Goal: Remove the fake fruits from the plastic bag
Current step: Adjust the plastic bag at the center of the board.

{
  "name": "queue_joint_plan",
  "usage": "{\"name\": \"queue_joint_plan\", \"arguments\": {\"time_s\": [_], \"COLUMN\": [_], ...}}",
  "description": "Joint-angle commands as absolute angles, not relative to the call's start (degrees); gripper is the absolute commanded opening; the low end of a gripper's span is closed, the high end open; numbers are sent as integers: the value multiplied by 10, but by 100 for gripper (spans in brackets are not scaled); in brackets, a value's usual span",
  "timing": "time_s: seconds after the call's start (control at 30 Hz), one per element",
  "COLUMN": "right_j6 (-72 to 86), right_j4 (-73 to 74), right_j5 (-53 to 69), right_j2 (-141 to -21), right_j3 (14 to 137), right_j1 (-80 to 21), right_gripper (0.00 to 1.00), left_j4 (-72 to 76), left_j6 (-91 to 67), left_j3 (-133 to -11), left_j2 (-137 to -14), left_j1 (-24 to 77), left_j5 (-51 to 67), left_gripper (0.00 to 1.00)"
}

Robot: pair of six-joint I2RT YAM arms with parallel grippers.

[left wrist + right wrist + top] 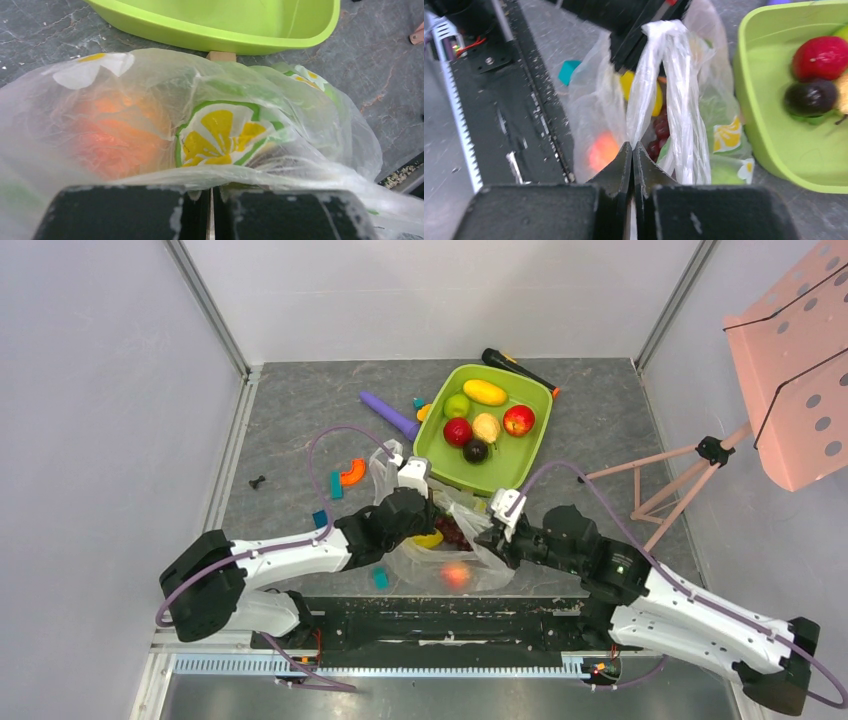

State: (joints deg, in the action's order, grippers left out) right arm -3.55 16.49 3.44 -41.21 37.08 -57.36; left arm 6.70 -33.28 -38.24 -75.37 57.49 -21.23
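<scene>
The transparent plastic bag (pixel 452 545) lies between my two grippers, just in front of the green tray (pixel 436 455). Through it I see a peach-orange fruit (pixel 456 575), a yellow fruit (pixel 428 538) and dark grapes (pixel 453 530). My left gripper (pixel 415 502) is shut on the bag's film (pixel 220 172) at its far-left top. My right gripper (pixel 498 530) is shut on the bag's edge (pixel 644 100) beside a twisted handle (pixel 681 100). The orange fruit (pixel 603 150) and grapes (pixel 660 131) show in the right wrist view. The tray holds several fruits, among them a red apple (pixel 518 420) and a yellow lemon (pixel 485 392).
A purple stick (pixel 390 415), an orange block (pixel 352 472) and teal blocks (pixel 336 484) lie left of the tray. A black tool (pixel 518 368) lies behind it. A pink stand (pixel 790 360) rises at the right. The black base rail (pixel 440 615) runs just before the bag.
</scene>
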Motion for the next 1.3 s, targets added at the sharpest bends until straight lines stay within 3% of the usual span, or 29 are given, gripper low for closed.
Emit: {"name": "queue_joint_plan", "arguments": {"time_s": [0.0, 0.3, 0.57, 0.6, 0.73, 0.83, 1.03, 1.27], "right_j6": [-24, 33, 140, 165, 193, 161, 114, 135], "right_j4": [161, 276, 362, 374, 347, 282, 280, 364], "right_j5": [101, -67, -295, -327, -341, -284, -225, -246], "right_j2": [-332, -201, -226, -225, -191, -181, -365, -668], "right_j3": [331, 358, 424, 429, 427, 435, 602, 876], "right_j1": [-574, -574, -574, -574, -574, -574, -574, -574], "right_gripper": [0, 0, 0, 2, 44, 52, 48, 29], "left_j4": [95, 99, 100, 99, 94, 92, 91, 93], "left_j6": [-310, -306, -314, -314, -311, -310, -310, -318], "left_j3": [-369, -345, -337, -335, -335, -336, -337, -331], "left_j2": [-744, -743, -736, -732, -722, -717, -710, -699], "left_j1": [556, 543, 542, 542, 542, 542, 542, 542], "left_j5": [-199, -191, -185, -187, -188, -186, -182, -179], "left_gripper": [2, 2, 2, 2, 2, 2, 2, 2]}}
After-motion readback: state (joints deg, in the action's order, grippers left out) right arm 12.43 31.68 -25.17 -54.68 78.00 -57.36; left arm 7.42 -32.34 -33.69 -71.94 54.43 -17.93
